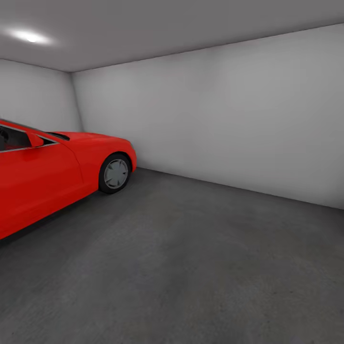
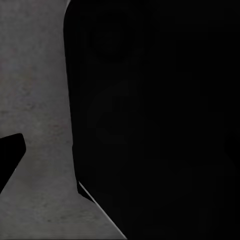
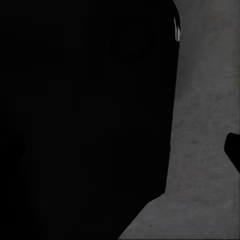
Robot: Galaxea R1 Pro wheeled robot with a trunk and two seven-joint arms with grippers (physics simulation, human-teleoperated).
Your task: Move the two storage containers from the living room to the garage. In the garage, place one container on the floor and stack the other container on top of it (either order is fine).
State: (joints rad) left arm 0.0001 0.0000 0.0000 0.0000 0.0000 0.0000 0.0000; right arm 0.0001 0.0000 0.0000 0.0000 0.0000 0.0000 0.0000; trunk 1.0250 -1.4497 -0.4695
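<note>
I am in the garage, with its dark grey concrete floor (image 1: 191, 267) stretching ahead in the head view. The two orange-red storage containers are out of view. In the left wrist view, one black fingertip (image 2: 10, 155) of my left gripper pokes in over the concrete (image 2: 40, 100), beside a large black mass (image 2: 160, 120) of the robot's own body. The right wrist view is much the same, with one black fingertip (image 3: 234, 152) over concrete (image 3: 205, 125) and a black bulk (image 3: 85, 120). Nothing shows between the fingers, and each gripper's second finger is hidden.
A red car (image 1: 43, 177) stands at the left, its front wheel (image 1: 115, 173) toward the far wall. Plain pale grey walls (image 1: 229, 129) close the room at the back and right. A ceiling light (image 1: 29, 36) glows at the upper left.
</note>
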